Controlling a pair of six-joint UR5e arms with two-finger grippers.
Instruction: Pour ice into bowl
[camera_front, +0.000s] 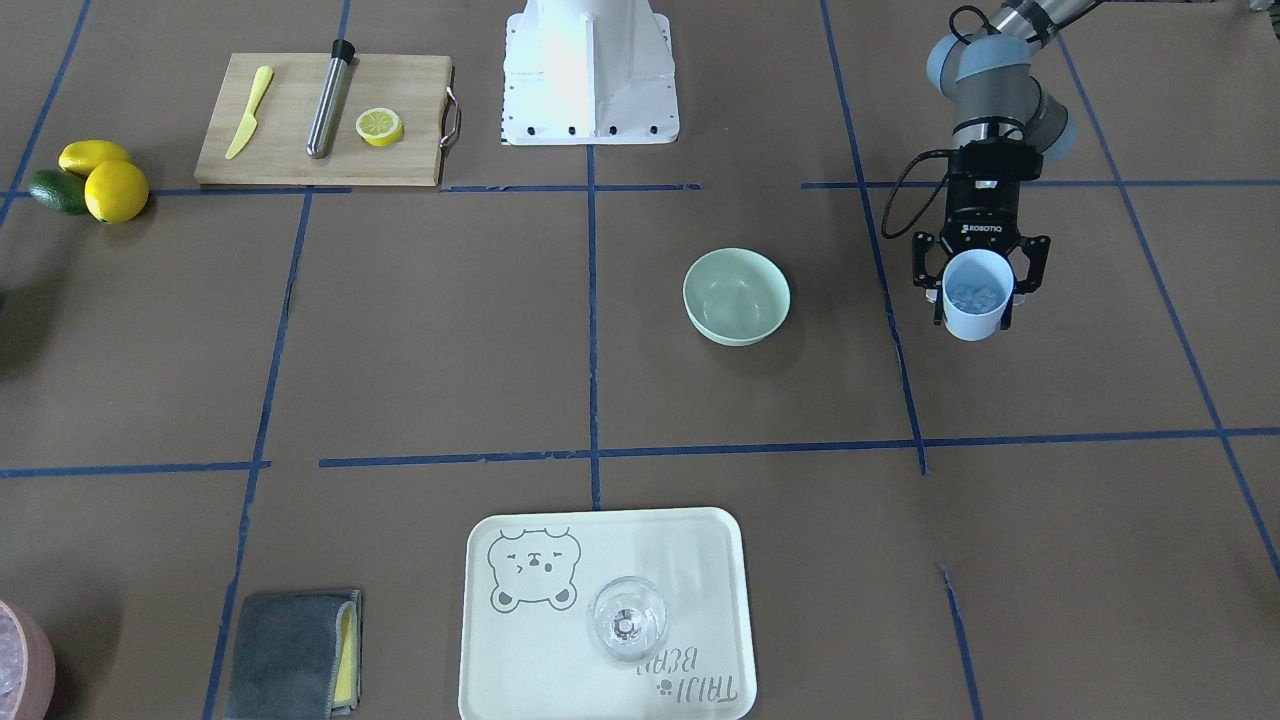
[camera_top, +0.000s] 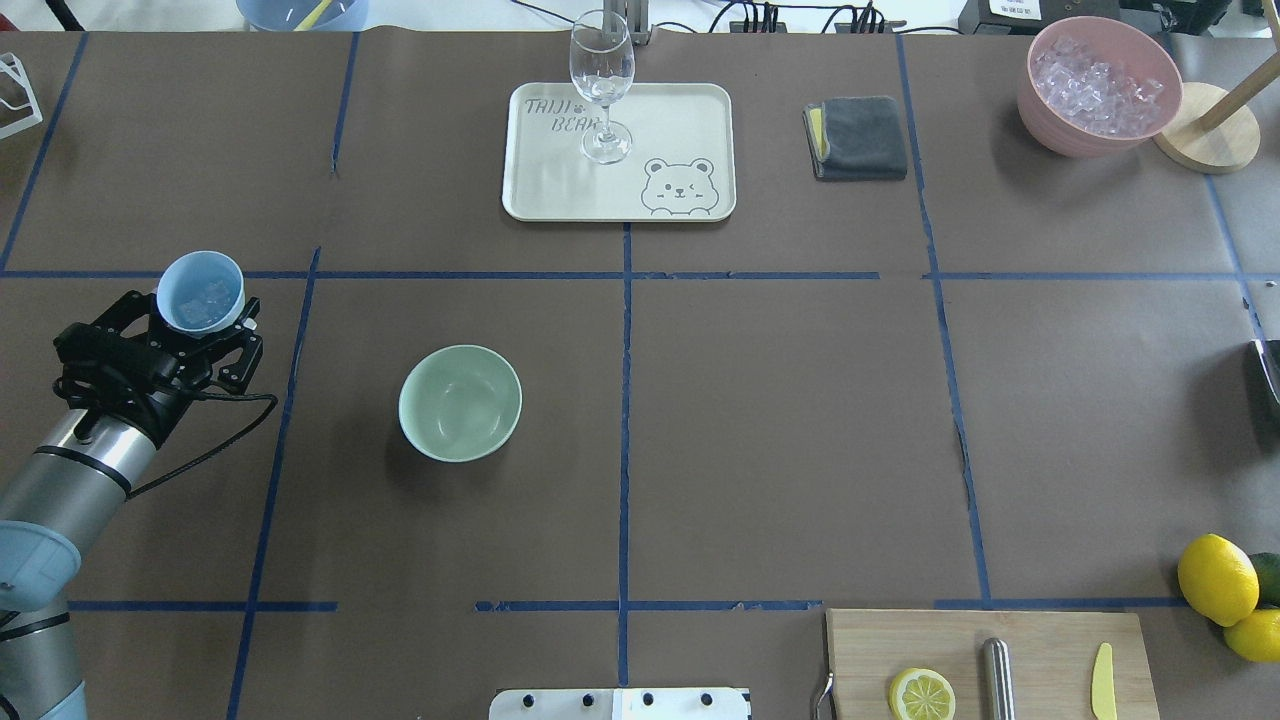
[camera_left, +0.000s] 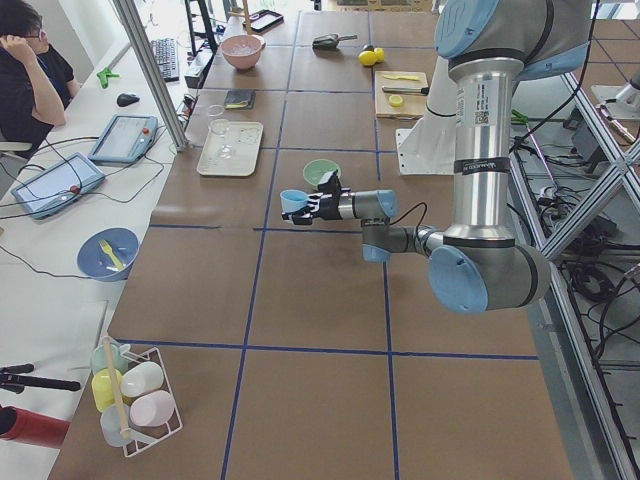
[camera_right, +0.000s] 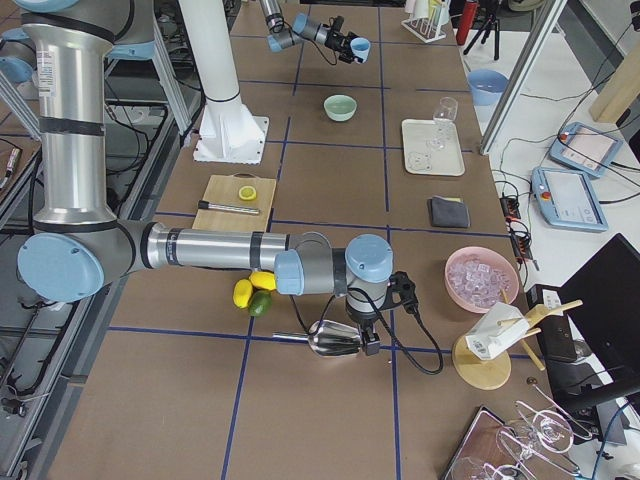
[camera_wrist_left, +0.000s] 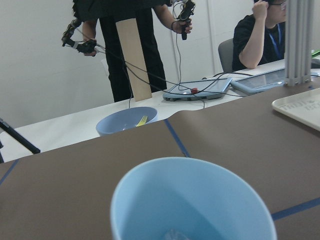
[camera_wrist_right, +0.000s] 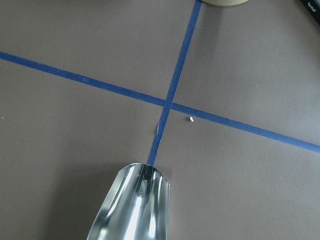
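Observation:
The pale mint-green bowl (camera_front: 737, 296) (camera_top: 460, 402) stands empty on the brown table. My left gripper (camera_front: 977, 312) (camera_top: 205, 315) is shut on a light blue cup (camera_front: 977, 325) (camera_top: 176, 276), held upright above the table, apart from the bowl and toward my left. Clear ice cubes (camera_front: 977, 292) (camera_top: 207, 295) lie in the cup; the left wrist view looks over the cup's rim (camera_wrist_left: 192, 172). My right gripper (camera_right: 368, 345) is open above a metal scoop (camera_wrist_right: 132, 210) (camera_right: 335, 340) on the table at my far right; its fingers are hidden.
A cream tray (camera_top: 560, 190) carries a wine glass (camera_top: 602, 85) at the far side. A pink bowl of ice (camera_top: 1098, 85), a grey cloth (camera_top: 858, 138), a cutting board (camera_top: 1040, 650) with a lemon half, and lemons (camera_top: 1217, 578) lie to the right.

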